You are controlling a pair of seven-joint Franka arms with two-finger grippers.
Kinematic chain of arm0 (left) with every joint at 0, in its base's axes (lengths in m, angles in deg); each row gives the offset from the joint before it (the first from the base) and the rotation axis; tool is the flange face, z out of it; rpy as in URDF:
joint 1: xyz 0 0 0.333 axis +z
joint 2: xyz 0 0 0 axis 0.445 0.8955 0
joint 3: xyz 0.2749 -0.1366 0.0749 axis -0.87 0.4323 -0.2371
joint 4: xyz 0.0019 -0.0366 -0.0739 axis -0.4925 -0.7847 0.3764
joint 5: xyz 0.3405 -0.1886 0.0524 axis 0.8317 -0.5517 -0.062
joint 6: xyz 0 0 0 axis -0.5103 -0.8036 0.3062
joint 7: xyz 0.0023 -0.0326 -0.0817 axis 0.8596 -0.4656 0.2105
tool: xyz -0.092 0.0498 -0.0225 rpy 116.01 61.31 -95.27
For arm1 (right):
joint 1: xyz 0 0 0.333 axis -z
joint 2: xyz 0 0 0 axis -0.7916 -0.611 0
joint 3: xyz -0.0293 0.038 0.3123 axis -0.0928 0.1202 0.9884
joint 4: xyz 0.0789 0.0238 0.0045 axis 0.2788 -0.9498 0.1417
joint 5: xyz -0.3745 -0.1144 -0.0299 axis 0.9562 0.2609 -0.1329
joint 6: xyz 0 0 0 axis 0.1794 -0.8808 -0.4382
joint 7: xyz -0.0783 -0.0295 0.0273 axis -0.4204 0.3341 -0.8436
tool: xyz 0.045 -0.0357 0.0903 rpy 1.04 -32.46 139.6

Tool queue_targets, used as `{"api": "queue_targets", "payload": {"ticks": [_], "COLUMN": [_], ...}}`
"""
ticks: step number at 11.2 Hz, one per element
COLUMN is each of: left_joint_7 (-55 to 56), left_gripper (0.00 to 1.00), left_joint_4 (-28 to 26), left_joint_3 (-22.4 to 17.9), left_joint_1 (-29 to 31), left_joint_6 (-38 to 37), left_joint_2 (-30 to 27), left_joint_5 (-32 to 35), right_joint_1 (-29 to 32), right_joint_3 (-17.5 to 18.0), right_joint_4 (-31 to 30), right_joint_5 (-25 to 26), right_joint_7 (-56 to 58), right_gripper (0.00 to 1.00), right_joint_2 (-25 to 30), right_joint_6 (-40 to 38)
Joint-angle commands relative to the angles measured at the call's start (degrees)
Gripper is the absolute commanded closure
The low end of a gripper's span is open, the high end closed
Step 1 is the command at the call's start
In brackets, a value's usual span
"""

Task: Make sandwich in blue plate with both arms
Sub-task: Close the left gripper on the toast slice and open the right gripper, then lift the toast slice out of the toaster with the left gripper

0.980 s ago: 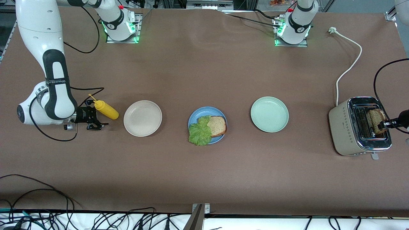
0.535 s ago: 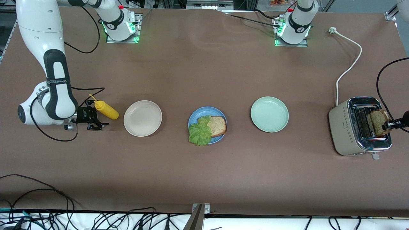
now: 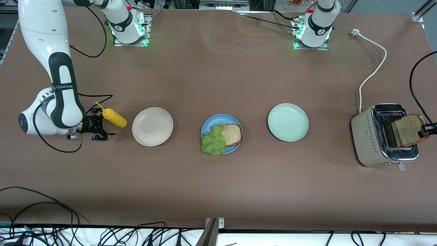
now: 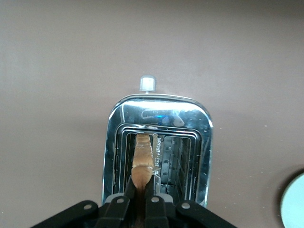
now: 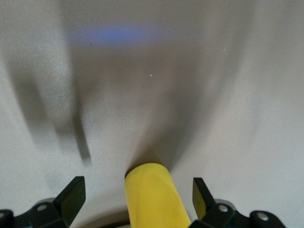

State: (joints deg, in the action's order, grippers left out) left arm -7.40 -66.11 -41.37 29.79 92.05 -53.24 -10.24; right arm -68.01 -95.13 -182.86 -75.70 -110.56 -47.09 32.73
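The blue plate [image 3: 209, 124] sits mid-table with one bread slice [image 3: 233, 134] and the lettuce leaf [image 3: 213, 141] on it. My left gripper [image 3: 425, 130] is shut on the second bread slice [image 3: 408, 130] and holds it upright, mostly out of the toaster [image 3: 372, 136]. In the left wrist view the slice [image 4: 142, 159] stands edge-on between the fingers [image 4: 128, 186], over a toaster slot [image 4: 142, 142]. My right gripper [image 3: 101, 125] is open and low at the table, around the nozzle end of the yellow squeeze bottle [image 3: 114, 117]. The bottle [image 5: 153, 195] lies between its fingertips [image 5: 74, 194].
A beige plate [image 3: 152, 126] sits between the bottle and the blue plate. A pale green plate [image 3: 287, 122] sits between the blue plate and the toaster, and its rim shows in the left wrist view [image 4: 293, 199]. The toaster's white cord [image 3: 372, 71] runs toward the left arm's base.
My left gripper has lifted the bread slice higher out of the toaster slot, toward the left arm's end of the table. The right gripper has barely moved.
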Motion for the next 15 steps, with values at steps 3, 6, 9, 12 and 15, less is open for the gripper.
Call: {"api": "queue_targets", "payload": {"ticks": [3, 6, 9, 12, 15], "left_joint_7": [-1.1, -0.7, 5.1, 12.8, 20.5], "left_gripper": [1.00, 1.00, 1.00, 1.00, 1.00], "left_joint_4": [6.7, 6.8, 6.9, 6.8, 6.8], "left_joint_3": [0.6, 4.5, 10.6, 17.5, 23.2], "left_joint_1": [-1.8, -2.3, -2.5, -3.4, -5.2], "left_joint_6": [-8.7, -9.6, -9.9, -9.9, -9.8], "left_joint_2": [-3.2, -4.2, -4.3, -3.8, -2.7], "left_joint_5": [-1.5, -1.6, -1.6, -1.5, -1.5], "right_joint_1": [-0.4, -0.6, -0.8, -1.2, -1.9], "right_joint_3": [0.3, 0.3, 0.3, 0.3, 0.3], "right_joint_4": [1.6, 1.6, 1.6, 1.6, 1.5], "right_joint_5": [2.3, 2.5, 3.7, 4.8, 9.8], "right_joint_7": [-3.5, -3.5, -3.5, -3.9, -7.3], "right_gripper": [0.00, 0.00, 0.00, 0.00, 0.00], "right_joint_2": [0.2, 0.2, 0.1, -0.2, -0.4], "right_joint_6": [0.0, 0.0, 0.1, 0.9, 1.7]}}
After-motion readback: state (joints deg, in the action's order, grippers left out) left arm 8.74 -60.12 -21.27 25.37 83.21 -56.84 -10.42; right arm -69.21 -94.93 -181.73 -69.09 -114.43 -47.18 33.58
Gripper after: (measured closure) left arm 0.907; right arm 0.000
